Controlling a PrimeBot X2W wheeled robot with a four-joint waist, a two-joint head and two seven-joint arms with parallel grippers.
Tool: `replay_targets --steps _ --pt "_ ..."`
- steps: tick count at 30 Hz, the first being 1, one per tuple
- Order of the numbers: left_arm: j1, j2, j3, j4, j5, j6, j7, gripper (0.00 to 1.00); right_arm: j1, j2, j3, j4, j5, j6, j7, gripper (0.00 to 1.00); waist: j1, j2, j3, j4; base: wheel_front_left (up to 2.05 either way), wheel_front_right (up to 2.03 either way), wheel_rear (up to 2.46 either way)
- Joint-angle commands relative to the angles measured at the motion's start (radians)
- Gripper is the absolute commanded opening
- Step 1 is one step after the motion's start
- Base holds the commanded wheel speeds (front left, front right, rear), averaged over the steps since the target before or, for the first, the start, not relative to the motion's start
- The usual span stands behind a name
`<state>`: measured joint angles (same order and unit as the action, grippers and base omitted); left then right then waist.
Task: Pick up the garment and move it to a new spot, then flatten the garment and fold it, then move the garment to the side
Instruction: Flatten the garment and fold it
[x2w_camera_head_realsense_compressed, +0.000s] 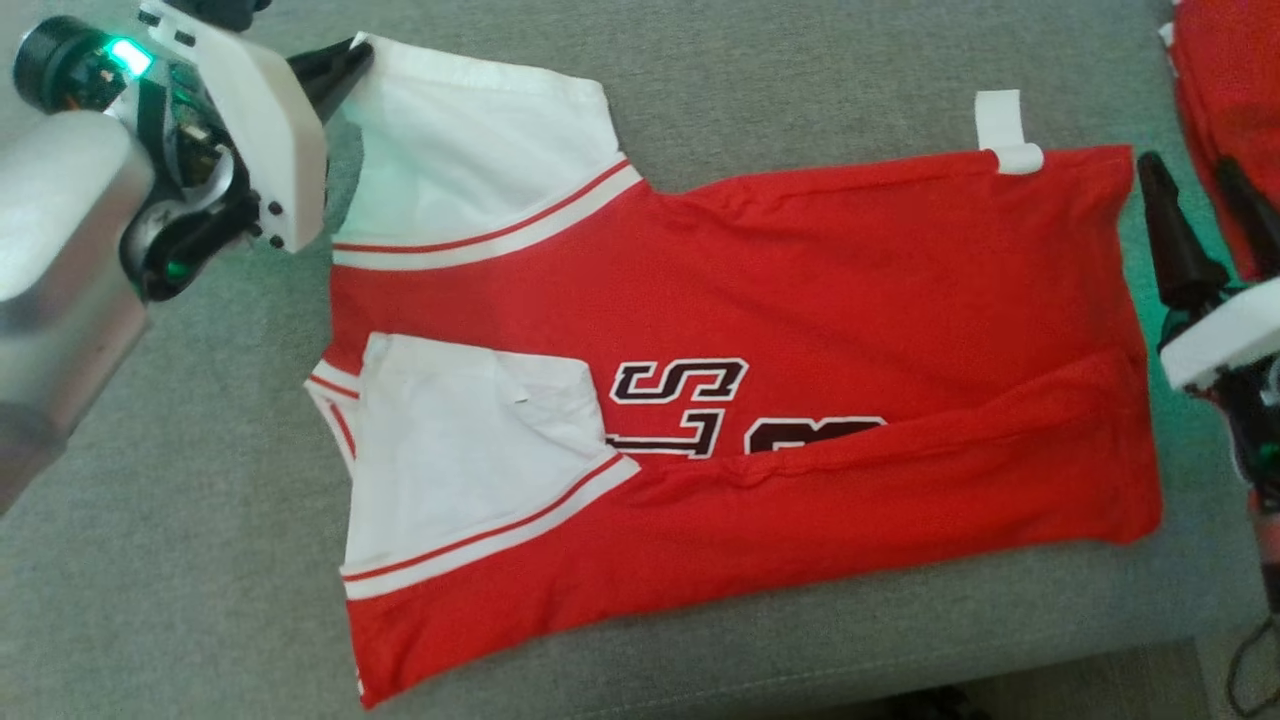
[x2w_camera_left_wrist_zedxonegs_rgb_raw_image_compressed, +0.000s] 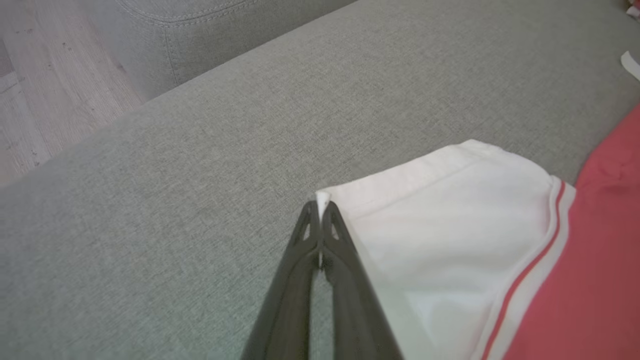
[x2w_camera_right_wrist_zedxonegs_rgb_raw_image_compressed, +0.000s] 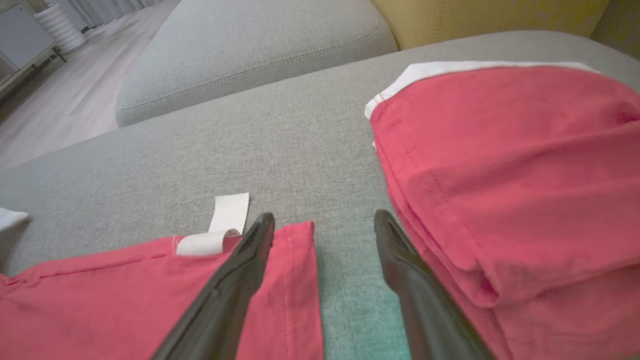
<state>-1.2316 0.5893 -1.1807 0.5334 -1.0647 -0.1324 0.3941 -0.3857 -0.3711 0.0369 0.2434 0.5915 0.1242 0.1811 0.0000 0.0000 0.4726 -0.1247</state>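
The garment is a red jersey with white sleeves and dark lettering, lying spread on the grey sofa cushion. My left gripper is at the top left, shut on the corner of the upper white sleeve. In the left wrist view the gripper pinches a sliver of the sleeve between its tips. My right gripper stands open at the jersey's right hem. In the right wrist view the gripper has its left finger over the hem corner, near a white label.
A second, folded red garment lies just right of my right gripper, also at the head view's top right. The cushion's front edge runs below the jersey. Wooden floor and another grey cushion lie beyond.
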Motion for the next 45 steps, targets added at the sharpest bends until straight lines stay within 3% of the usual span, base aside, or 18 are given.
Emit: replay_targets --steps 1,4,6,7,8,10,11,21,33,42,45 --pt "-0.064 0.036 0.028 -0.018 -0.005 0.002 -0.010 0.00 -0.004 -0.031 0.020 -0.018 0.018 0.007 0.011 1.00 0.0000 0.0000 -0.002 0.006 0.00 0.00 0.00" --pt "-0.075 0.033 0.006 -0.012 -0.018 0.002 -0.030 0.00 -0.031 -0.051 0.040 0.018 0.055 0.007 0.028 0.98 0.0000 0.0000 -0.004 0.016 0.00 0.00 0.00" --pt "-0.080 0.029 -0.009 -0.008 -0.028 0.002 -0.041 0.00 -0.040 -0.055 0.054 0.038 0.078 0.007 0.034 0.87 0.0000 0.0000 -0.006 0.023 0.00 0.00 0.00" --pt "-0.082 0.027 -0.015 -0.006 -0.034 0.002 -0.045 0.00 -0.044 -0.056 0.060 0.045 0.087 0.007 0.035 0.77 0.0000 0.0000 -0.007 0.026 0.00 0.00 0.00" --pt "-0.085 0.025 -0.022 -0.005 -0.039 0.002 -0.048 0.00 -0.048 -0.060 0.067 0.049 0.092 0.007 0.031 0.56 0.0000 0.0000 -0.007 0.029 0.00 0.00 0.00" --pt "-0.090 0.026 -0.035 -0.002 -0.041 0.002 -0.058 0.00 -0.057 -0.066 0.075 0.061 0.098 0.007 0.017 0.27 0.0000 0.0000 -0.008 0.032 0.00 0.00 0.00" --pt "-0.092 0.026 -0.041 -0.001 -0.043 0.002 -0.061 0.00 -0.060 -0.069 0.079 0.068 0.101 0.007 0.012 0.00 0.0000 0.0000 -0.009 0.034 0.00 0.00 0.00" --pt "-0.121 0.031 -0.078 -0.002 -0.041 0.002 -0.134 0.00 -0.088 -0.106 0.099 0.109 0.127 0.007 -0.051 0.00 0.0000 0.0000 -0.011 0.059 0.00 0.00 0.00" --pt "-0.213 0.055 -0.084 -0.008 0.016 0.002 -0.395 0.00 -0.142 -0.159 0.069 0.085 0.153 0.007 -0.185 0.00 0.0000 0.0000 -0.034 0.088 0.00 0.00 0.00" --pt "-0.094 0.151 -0.096 -0.154 0.084 0.003 -0.403 0.00 0.011 -0.199 0.016 0.027 0.181 0.007 -0.170 0.00 0.0000 0.0000 -0.077 0.134 0.00 0.00 0.00" --pt "-0.015 0.185 -0.097 -0.236 0.107 0.027 -0.410 0.00 0.083 -0.197 -0.012 -0.001 0.177 0.007 -0.158 0.00 0.0000 0.0000 -0.093 0.150 0.00 0.00 0.00"
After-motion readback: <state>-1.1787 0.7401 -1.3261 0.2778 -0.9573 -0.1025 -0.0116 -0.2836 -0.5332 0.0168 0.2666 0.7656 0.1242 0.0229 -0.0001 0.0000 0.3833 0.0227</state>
